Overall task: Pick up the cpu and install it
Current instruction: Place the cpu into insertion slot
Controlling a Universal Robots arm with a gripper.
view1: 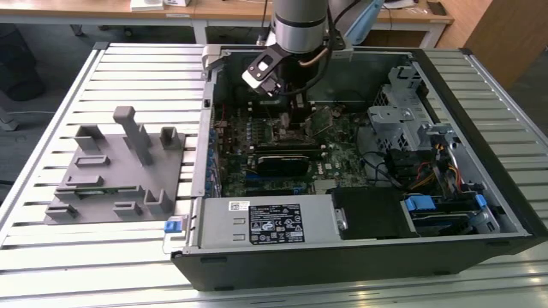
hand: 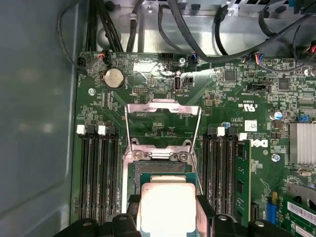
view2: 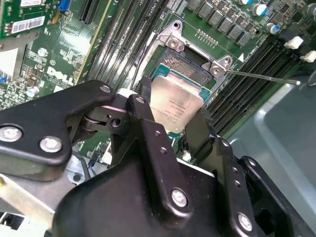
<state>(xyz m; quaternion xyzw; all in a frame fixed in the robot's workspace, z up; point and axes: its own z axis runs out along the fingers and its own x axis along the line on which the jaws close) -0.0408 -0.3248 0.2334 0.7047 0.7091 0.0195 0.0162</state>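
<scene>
We find the claw (view2: 173, 111) closed partway on two opposite edges of the cpu (hand: 166, 205), holding it over the open socket (hand: 163, 170).

**High overview, two close wrist cameras**

The exterior view looks steeply down from well back onto the open computer case (view1: 360, 212). Both wrist views ride close behind the fingers (hand: 205, 212). They share the cpu (hand: 165, 207) between the fingers and the socket (hand: 163, 155) just beyond them. The first faces it squarely, the second obliquely.

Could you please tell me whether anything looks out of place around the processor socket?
Nothing stands out: the end effector holds the cpu over the socket, whose frame stands open.
</scene>
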